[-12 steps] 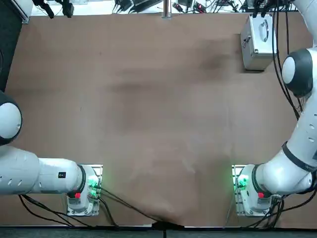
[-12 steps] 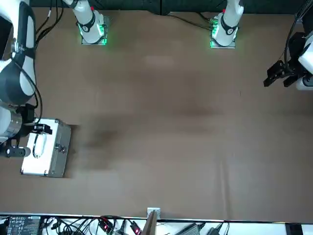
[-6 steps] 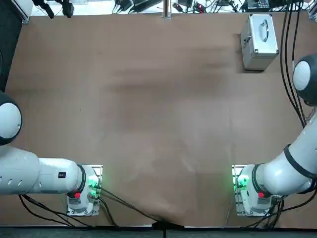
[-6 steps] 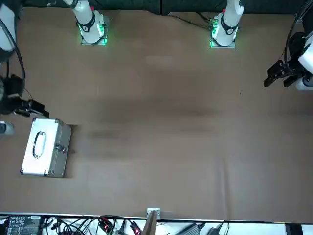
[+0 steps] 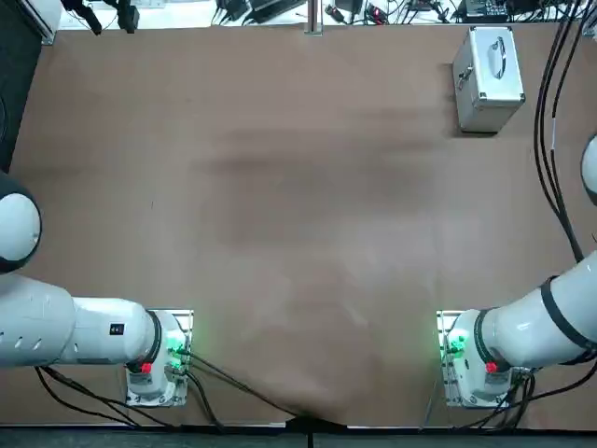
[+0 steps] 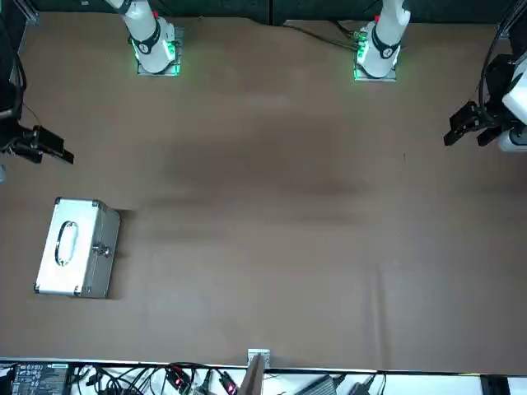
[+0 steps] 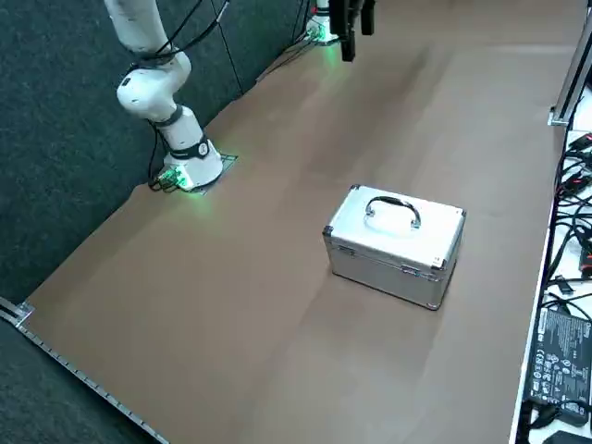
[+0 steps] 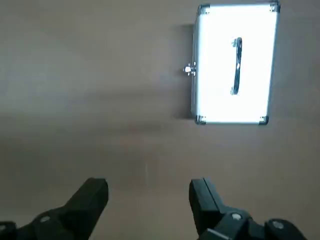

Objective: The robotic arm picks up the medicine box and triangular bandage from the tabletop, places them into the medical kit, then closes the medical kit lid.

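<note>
Medical kit [image 5: 490, 79] rests closed on brown tabletop [image 5: 280, 205]

Looks like a robotics lab to me: jointed white robot arms [image 5: 536, 331] are bolted to a broad brown table [image 5: 280, 215], and tangled cables [image 6: 123, 380] crowd a strip along its edge.

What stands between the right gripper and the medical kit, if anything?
Nothing visible: the open black right gripper hovers above brown tabletop, nearer the arm bases than the closed medical kit.
</note>
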